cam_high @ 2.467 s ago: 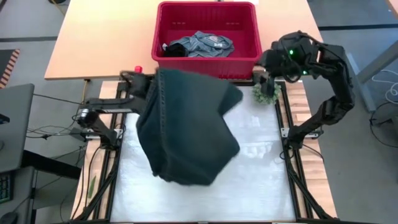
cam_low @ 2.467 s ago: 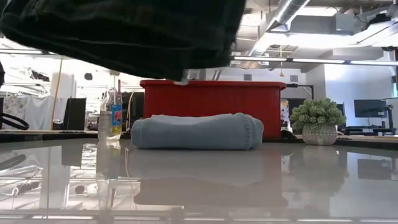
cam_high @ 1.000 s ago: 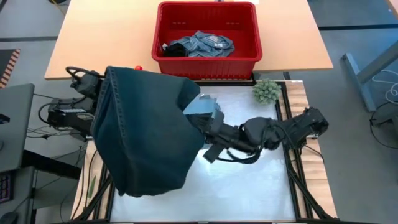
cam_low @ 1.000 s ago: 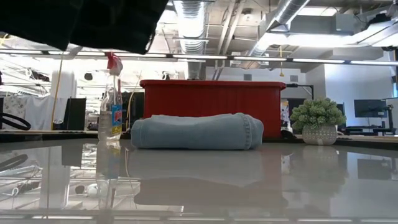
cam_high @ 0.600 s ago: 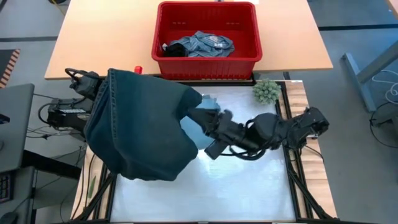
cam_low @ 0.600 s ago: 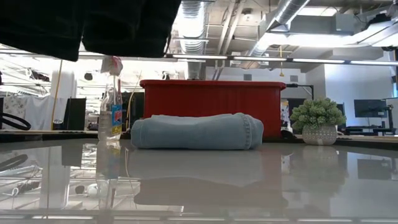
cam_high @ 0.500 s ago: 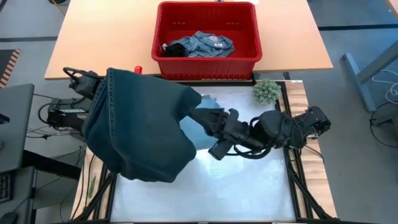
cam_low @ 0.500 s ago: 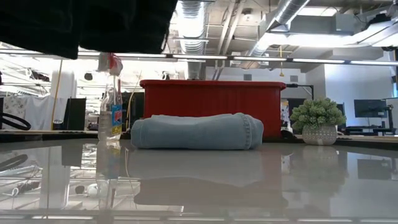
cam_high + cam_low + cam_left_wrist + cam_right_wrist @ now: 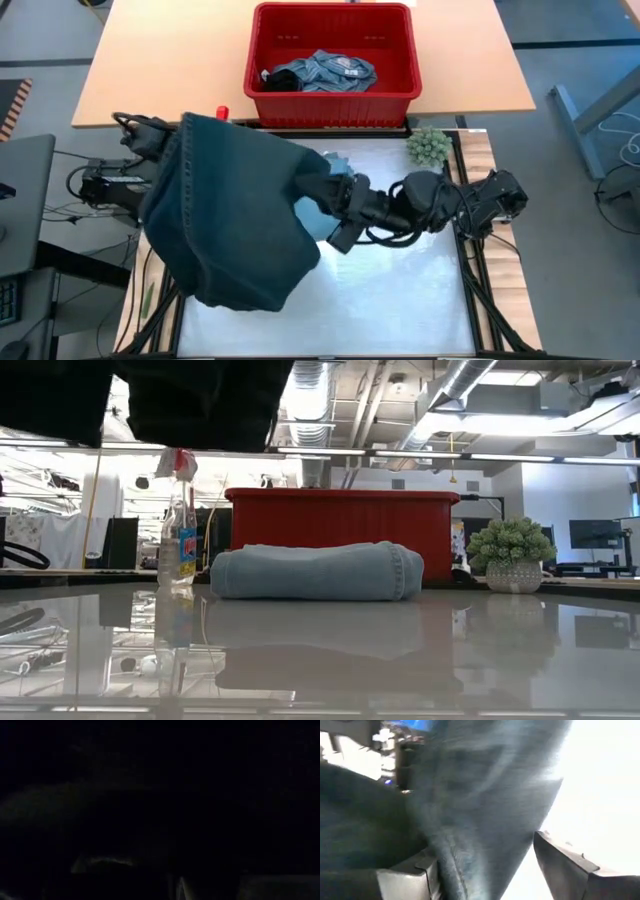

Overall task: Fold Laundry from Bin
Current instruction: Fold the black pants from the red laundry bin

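Note:
A dark navy garment (image 9: 230, 220) hangs in the air over the table's left half. It drapes over the end of my left arm (image 9: 105, 185), so my left gripper is hidden under it and the left wrist view is dark. The garment's lower edge (image 9: 200, 405) hangs well above the table. My right gripper (image 9: 485, 847) is open at the garment's right edge (image 9: 335, 212), with a hanging fold (image 9: 470, 835) between its fingers. A folded light blue garment (image 9: 315, 572) lies on the table by the red bin (image 9: 332, 55), which holds grey-blue laundry (image 9: 322, 72). My left gripper holds the dark garment up near its top left (image 9: 180, 135), but the cloth covers the place of contact. The garment hangs slack below it, clear of the table. My right gripper has the fold running close by one finger (image 9: 412, 870); whether it touches, I cannot tell.
A small potted green plant (image 9: 428, 147) sits at the table's far right corner. A clear spray bottle (image 9: 178, 540) with a red top stands at the far left. The near half of the shiny table (image 9: 400, 300) is bare.
My right arm has reached well out to the garment's right edge, and its wrist has rolled and tipped up. The gripper has stayed open. The garment's hanging part has swung toward the table's left and stays clear of the table.

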Controlling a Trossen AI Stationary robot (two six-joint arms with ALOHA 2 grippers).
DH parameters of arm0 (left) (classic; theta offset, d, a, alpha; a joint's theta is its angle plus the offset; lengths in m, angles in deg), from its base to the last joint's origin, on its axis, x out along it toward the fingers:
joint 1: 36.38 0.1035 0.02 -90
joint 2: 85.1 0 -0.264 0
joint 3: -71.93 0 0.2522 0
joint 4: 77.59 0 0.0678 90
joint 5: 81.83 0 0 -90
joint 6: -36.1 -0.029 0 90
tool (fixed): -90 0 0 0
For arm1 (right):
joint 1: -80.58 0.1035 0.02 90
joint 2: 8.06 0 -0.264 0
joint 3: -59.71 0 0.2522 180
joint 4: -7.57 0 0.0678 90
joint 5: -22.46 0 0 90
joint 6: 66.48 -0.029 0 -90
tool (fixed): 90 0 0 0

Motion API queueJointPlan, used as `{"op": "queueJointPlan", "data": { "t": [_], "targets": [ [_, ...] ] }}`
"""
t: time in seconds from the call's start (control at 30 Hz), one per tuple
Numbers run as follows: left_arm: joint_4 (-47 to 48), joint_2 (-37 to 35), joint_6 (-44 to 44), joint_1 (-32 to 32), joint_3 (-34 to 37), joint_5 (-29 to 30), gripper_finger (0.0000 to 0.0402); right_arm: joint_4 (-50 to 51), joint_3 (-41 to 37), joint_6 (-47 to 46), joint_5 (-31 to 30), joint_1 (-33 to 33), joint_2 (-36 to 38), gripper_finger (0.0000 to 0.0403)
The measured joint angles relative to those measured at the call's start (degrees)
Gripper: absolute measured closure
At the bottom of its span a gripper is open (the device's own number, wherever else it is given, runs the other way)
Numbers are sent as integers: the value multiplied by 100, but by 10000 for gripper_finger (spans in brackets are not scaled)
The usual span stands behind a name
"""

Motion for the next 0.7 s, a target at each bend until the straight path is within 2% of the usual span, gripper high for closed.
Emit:
{"op": "queueJointPlan", "data": {
  "t": [0.17, 0.33, 0.5, 0.6, 0.7],
  "targets": [
    [-188, 115, 24, -25, 0, -40, 401, -158, 0, -136, 356, -74, 4, 121],
    [-307, 186, 29, -84, 0, -197, 402, -266, 0, -756, 577, -213, 2, 121],
    [-203, 181, -129, -94, 0, -223, 401, -970, 0, -1528, 1032, -188, 0, 133],
    [-204, 181, -162, -95, 0, -287, 401, -1315, 0, -2408, 1098, -187, 0, 168],
    [-198, 179, -205, -94, 0, -310, 402, -1385, 0, -3253, 974, -188, 0, 239]
  ]
}}
